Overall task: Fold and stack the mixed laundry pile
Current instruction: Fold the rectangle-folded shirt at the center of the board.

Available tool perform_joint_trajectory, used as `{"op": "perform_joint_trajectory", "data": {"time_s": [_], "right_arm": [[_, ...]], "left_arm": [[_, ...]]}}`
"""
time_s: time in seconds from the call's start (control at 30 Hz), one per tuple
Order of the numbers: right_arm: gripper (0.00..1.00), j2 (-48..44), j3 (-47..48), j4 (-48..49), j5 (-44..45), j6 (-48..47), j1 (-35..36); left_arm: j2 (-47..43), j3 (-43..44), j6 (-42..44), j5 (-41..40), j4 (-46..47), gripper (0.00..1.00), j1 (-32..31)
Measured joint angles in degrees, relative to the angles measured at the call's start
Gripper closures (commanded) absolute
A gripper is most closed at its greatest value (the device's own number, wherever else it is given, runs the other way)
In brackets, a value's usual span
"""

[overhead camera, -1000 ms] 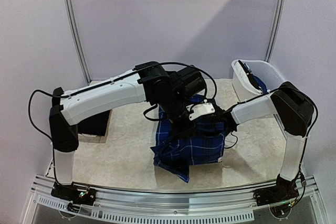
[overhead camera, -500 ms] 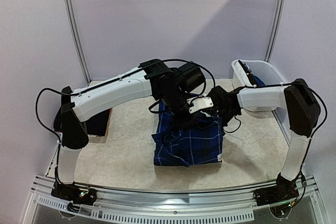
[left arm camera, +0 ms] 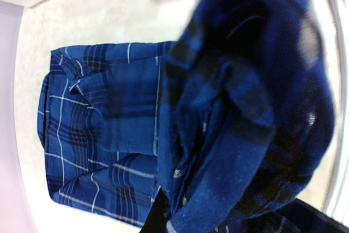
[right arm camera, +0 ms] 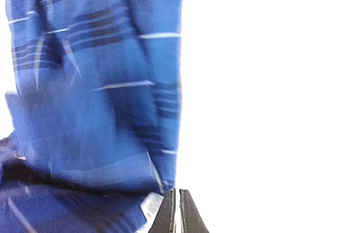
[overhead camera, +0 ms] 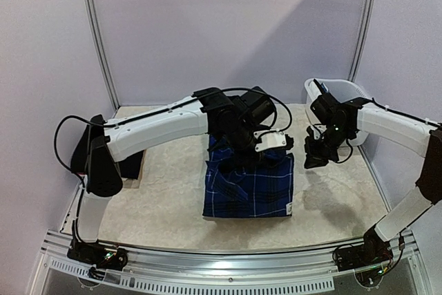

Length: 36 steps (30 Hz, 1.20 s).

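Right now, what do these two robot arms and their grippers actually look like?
The left arm and right arm are long, smooth white shells linked by chunky black joints. Thin black cables loop loosely alongside them. The right gripper ends in two slim dark fingers that taper towards their tips. No lettering or markings can be made out.

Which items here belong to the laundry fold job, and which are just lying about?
Job:
- blue plaid shirt, folded mid-table, near part held by the left gripper
- black garment, at the table's left edge, partly behind the left arm
- right gripper, shut and empty, right of the shirt

Lying about:
- white basket, far right corner
- table
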Motion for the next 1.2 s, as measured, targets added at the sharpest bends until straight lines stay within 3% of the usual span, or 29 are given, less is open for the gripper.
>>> {"op": "perform_joint_trajectory", "data": {"time_s": [0.27,0.53,0.6,0.67,0.7,0.8,0.87,1.2], "right_arm": [[0.97,-4.2,-6.4,-2.62,3.5,2.51,-0.26],[0.98,-4.9,-6.86,-2.73,3.69,3.17,-0.26],[0.98,-4.9,-6.86,-2.71,3.67,3.19,-0.26],[0.97,-4.9,-6.86,-2.67,3.65,3.19,-0.26],[0.97,-4.9,-6.86,-2.62,3.65,3.17,-0.26],[0.96,-4.9,-6.82,-1.99,2.73,2.99,-0.26],[0.95,-4.92,-6.78,-1.31,1.95,2.75,-0.26],[0.9,-6.23,-3.28,4.35,-1.18,1.27,-0.26]], "left_arm": [[6.64,-1.46,2.84,-3.1,4.79,1.0,1.16],[8.35,-2.58,4.48,-7.8,9.35,0.97,2.03],[9.11,-2.58,4.63,-9.03,10.75,0.89,2.14],[10.12,-2.4,4.33,-10.08,11.87,0.62,2.25],[10.78,-2.25,4.13,-10.47,12.33,0.57,2.36],[13.27,-0.68,1.75,-11.85,13.14,0.28,2.78],[14.38,0.33,0.17,-12.55,13.11,0.02,3.19],[13.05,8.48,-12.2,-15.87,10.64,0.0,5.73]]}}
